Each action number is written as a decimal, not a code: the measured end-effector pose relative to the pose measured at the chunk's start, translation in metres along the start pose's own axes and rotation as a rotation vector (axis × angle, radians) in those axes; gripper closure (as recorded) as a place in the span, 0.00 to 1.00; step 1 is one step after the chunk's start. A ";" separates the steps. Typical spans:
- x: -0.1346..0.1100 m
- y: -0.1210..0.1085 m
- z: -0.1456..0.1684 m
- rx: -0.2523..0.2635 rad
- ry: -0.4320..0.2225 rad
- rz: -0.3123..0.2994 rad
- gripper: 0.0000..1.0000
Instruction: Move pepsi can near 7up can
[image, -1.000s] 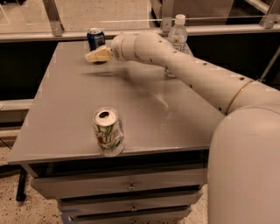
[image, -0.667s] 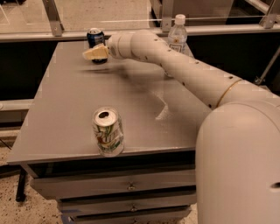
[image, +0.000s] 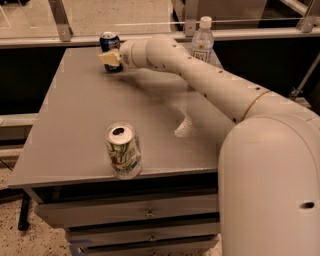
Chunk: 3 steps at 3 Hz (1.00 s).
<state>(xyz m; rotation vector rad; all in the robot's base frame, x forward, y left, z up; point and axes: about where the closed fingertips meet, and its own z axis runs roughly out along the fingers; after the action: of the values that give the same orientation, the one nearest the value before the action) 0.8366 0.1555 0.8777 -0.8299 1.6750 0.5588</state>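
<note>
The pepsi can (image: 108, 41), dark blue with a silver top, stands upright at the far edge of the grey table (image: 75, 110). My gripper (image: 109, 58) reaches across the table from the right and sits right at the can, covering its lower front. The 7up can (image: 122, 150), white with green markings and an open silver top, stands upright near the table's front edge, far from the pepsi can.
A clear water bottle with a white cap (image: 202, 39) stands at the back right of the table, behind my arm. Drawers (image: 150, 215) sit under the tabletop. A glass railing (image: 60, 20) runs behind the table.
My gripper has moved left toward the pepsi can and now overlaps its front. Both cans and the bottle stay in place.
</note>
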 end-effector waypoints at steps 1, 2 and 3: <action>0.003 0.009 -0.011 -0.018 -0.002 0.018 0.65; 0.003 0.015 -0.036 -0.036 -0.017 0.023 0.87; 0.008 0.014 -0.076 -0.058 -0.046 0.033 1.00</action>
<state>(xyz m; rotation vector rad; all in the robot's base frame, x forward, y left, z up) 0.7768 0.1074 0.8883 -0.8268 1.6395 0.6470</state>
